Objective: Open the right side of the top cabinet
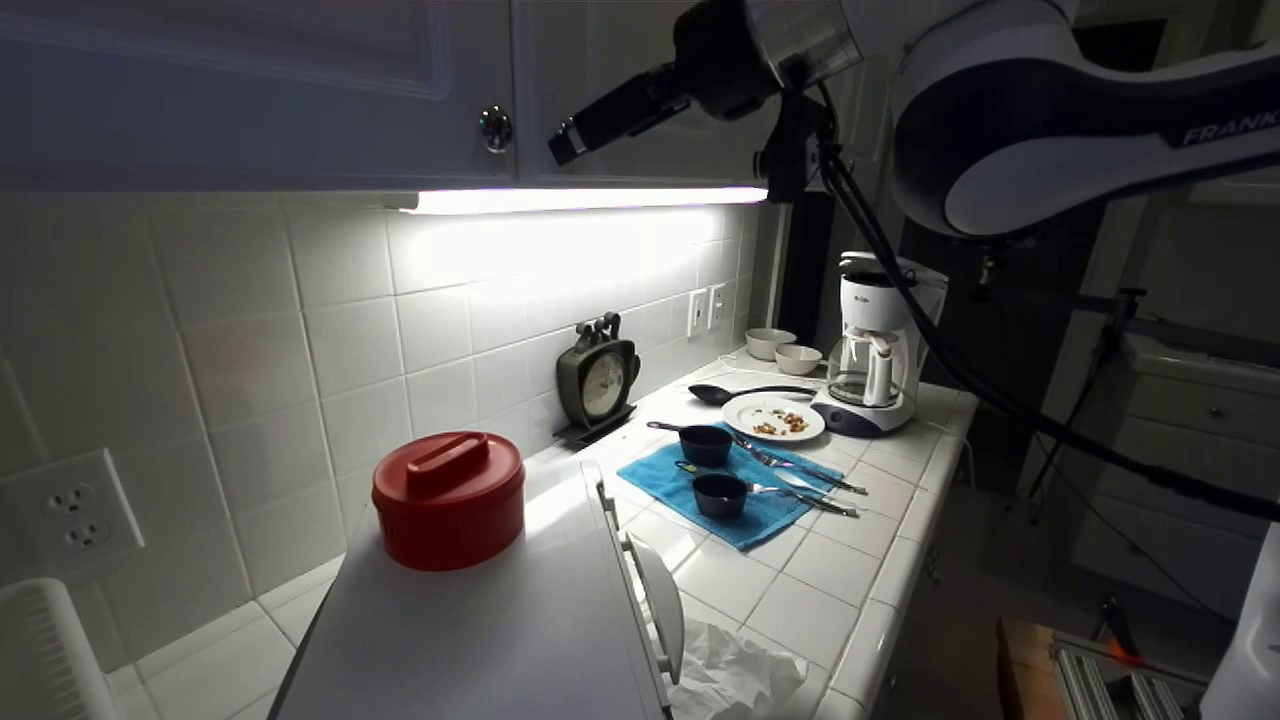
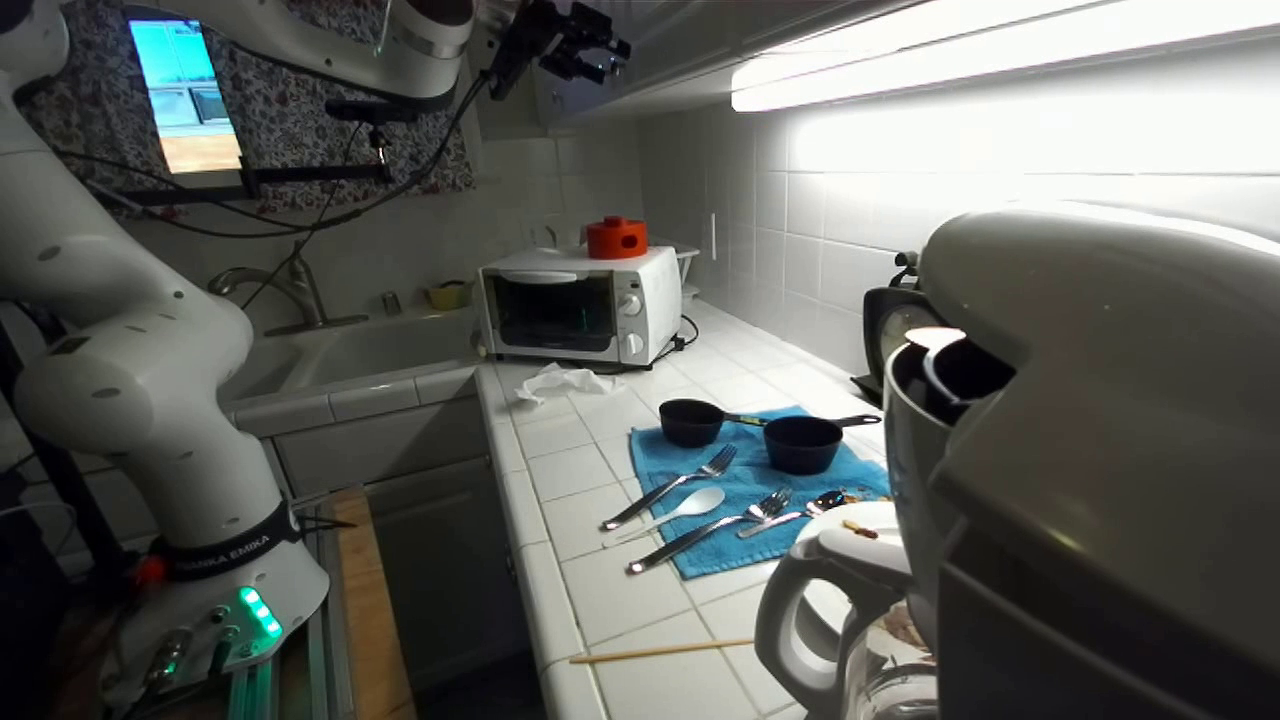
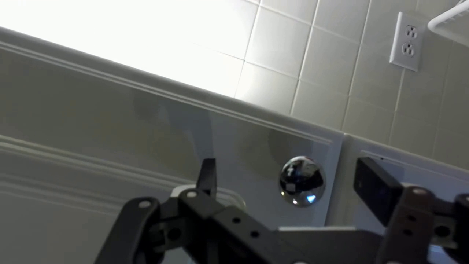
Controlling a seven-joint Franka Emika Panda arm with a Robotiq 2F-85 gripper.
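Note:
The top cabinet [image 1: 300, 110] hangs on the tiled wall with both white doors shut. Its right side, the right door [image 1: 595, 55], fills the left of the wrist view [image 3: 249, 146], which stands upside down. That door's round silver knob [image 3: 302, 180] sits by the seam between the doors. My gripper [image 3: 287, 176] is open and empty, with one finger on each side of the knob and apart from it. In both exterior views the gripper [image 1: 565, 145] [image 2: 612, 62] is at the cabinet's lower front. The twin door's knob [image 1: 495, 128] is just left of the seam. The cabinet's inside is hidden.
A lit lamp strip [image 1: 590, 200] runs under the cabinet. Below stand a white toaster oven [image 2: 560, 310] with a red container [image 1: 450, 500] on top, a blue towel [image 1: 660, 480] with dark pots and cutlery, a dark scale [image 1: 600, 380] and a white coffee maker [image 1: 870, 340].

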